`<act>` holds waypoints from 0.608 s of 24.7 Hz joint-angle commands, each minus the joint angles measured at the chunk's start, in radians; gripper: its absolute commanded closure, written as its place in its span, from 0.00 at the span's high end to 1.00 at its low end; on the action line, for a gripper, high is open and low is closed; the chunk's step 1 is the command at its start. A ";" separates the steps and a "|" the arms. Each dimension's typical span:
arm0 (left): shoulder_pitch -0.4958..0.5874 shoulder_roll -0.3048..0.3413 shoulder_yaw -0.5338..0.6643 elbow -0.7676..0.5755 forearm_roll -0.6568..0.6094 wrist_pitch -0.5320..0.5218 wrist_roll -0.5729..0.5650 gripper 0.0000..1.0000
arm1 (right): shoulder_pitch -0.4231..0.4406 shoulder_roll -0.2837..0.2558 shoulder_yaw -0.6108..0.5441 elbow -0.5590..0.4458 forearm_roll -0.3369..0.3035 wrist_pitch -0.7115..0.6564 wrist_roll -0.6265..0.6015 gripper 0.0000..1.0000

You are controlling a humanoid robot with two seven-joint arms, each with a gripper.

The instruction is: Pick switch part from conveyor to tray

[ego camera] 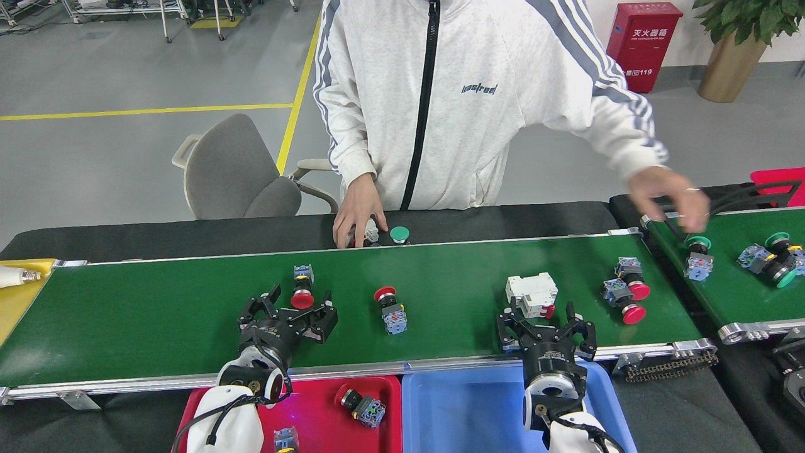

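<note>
On the conveyor (157,321), the long green belt across the middle, lie five parts: four red-capped push-button switches and one white breaker. One red switch (302,288) lies at about 12 o'clock from the left gripper (287,307), between its spread fingers; the gripper is wide open and holds nothing. A second red switch (390,307) lies at 3 o'clock from that gripper, a little apart. The white breaker (532,294) sits at 12 o'clock from the right gripper (545,319), just beyond its fingertips; this gripper is open too and empty. Two more red switches (626,289) lie close together at 2 o'clock from the right gripper, near the belt's right end.

Below the belt stand two trays. The red tray (314,402) holds two switches: one (360,404) with a red cap, and a second (284,438) cut off by the bottom edge. The blue tray (465,409) shows no parts.

A person (453,100) stands behind the black bench (188,233), one hand (357,214) resting on a part beside a green button (399,234), the other hand (670,198), blurred, over the short side belt (748,296), which carries green-capped switches; their count is unclear.
</note>
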 commanded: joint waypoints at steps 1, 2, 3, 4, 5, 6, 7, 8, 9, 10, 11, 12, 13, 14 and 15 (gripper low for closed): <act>-0.042 0.003 0.003 0.034 -0.001 0.050 0.017 0.86 | -0.044 0.006 0.024 0.027 0.004 -0.008 0.003 0.41; -0.053 0.008 0.003 0.056 0.001 0.073 0.018 0.76 | -0.057 0.005 0.050 0.047 0.002 -0.003 0.006 0.26; -0.059 0.011 0.004 0.070 0.002 0.087 0.028 0.66 | -0.065 0.005 0.065 0.058 0.002 -0.002 0.014 0.17; -0.059 0.016 0.003 0.071 0.002 0.090 0.043 0.52 | -0.067 0.003 0.073 0.059 0.002 -0.003 0.018 0.11; -0.059 0.020 0.003 0.071 0.004 0.088 0.060 0.36 | -0.067 0.003 0.078 0.058 0.001 -0.005 0.020 0.08; -0.057 0.022 0.007 0.073 0.008 0.087 0.074 0.22 | -0.065 0.003 0.078 0.056 0.001 -0.008 0.018 0.04; -0.053 0.022 0.013 0.076 0.013 0.084 0.083 0.16 | -0.064 0.003 0.078 0.052 -0.001 -0.010 0.017 0.02; -0.047 0.022 0.016 0.074 0.018 0.082 0.089 0.11 | -0.061 0.003 0.078 0.045 -0.001 -0.011 0.015 0.02; -0.037 0.028 0.016 0.070 0.021 0.081 0.098 0.07 | -0.053 0.003 0.079 0.022 -0.001 -0.016 0.014 0.02; -0.024 0.037 0.016 0.062 0.019 0.078 0.112 0.05 | -0.036 -0.002 0.081 -0.011 -0.001 -0.026 0.012 0.02; -0.002 0.046 0.013 0.045 0.018 0.067 0.129 0.04 | 0.005 -0.011 0.079 -0.071 -0.001 -0.049 0.011 0.02; 0.021 0.060 0.015 0.008 0.019 0.033 0.138 0.03 | 0.051 -0.032 0.079 -0.148 -0.001 -0.074 0.009 0.02; 0.055 0.077 0.018 -0.052 0.028 -0.047 0.138 0.03 | 0.110 -0.081 0.079 -0.251 -0.001 -0.103 0.009 0.02; 0.090 0.091 0.021 -0.110 0.045 -0.126 0.136 0.03 | 0.163 -0.123 0.078 -0.327 -0.001 -0.128 0.009 0.02; 0.133 0.109 0.026 -0.183 0.070 -0.211 0.133 0.03 | 0.234 -0.166 0.078 -0.412 -0.002 -0.155 0.008 0.02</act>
